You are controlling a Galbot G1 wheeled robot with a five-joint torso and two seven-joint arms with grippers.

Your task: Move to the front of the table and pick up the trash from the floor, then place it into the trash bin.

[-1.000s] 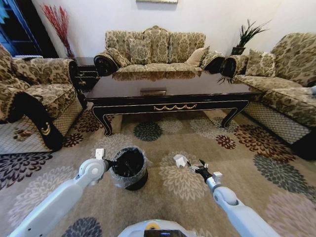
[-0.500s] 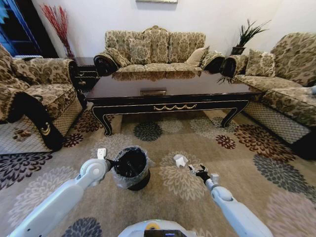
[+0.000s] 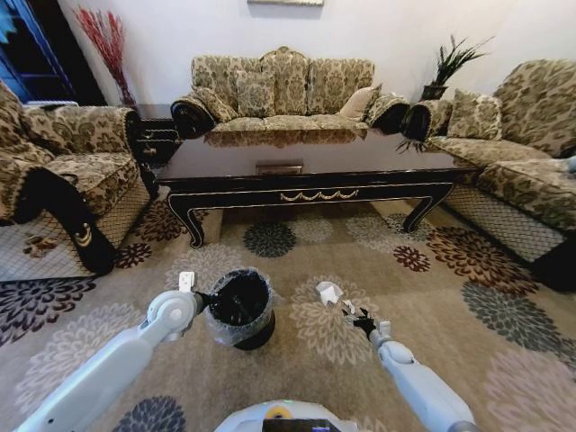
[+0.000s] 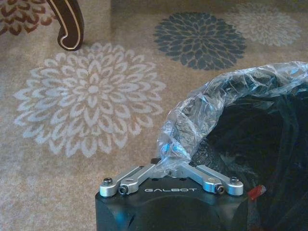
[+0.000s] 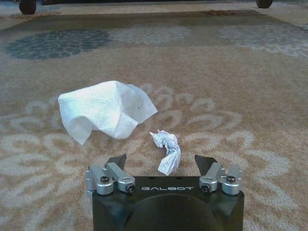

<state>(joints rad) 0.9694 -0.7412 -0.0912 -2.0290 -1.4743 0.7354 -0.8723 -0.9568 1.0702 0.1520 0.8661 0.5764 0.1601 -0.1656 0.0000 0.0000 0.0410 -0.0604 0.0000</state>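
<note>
1. I am facing the table (image 3: pixel 306 166), which is standing across the floor (image 3: pixel 450 297) ahead of me, with sofas behind it and at both sides.
2. My left gripper (image 3: pixel 203 298) is sitting at the left rim of the bin (image 3: pixel 239 309), which is standing on the floor in front of the table, left of centre.
3. In the left wrist view my left gripper (image 4: pixel 169 169) is drawn closed, pinching the bin's clear liner (image 4: pixel 216 103) where it folds over the rim.
4. My right gripper (image 3: pixel 357 316) is hanging low over the floor, right of the bin and well apart from it.
5. Its fingers (image 5: pixel 117 161) are standing wide apart and holding nothing.
6. The trash is lying on the floor just ahead of that gripper: a white paper sheet (image 5: pixel 106 109), partly lifted off the floor, and a smaller crumpled scrap (image 5: pixel 166 150) nearer to me.
7. The scrap is sitting between my right fingertips in the right wrist view; I cannot tell whether they are touching it.
</note>
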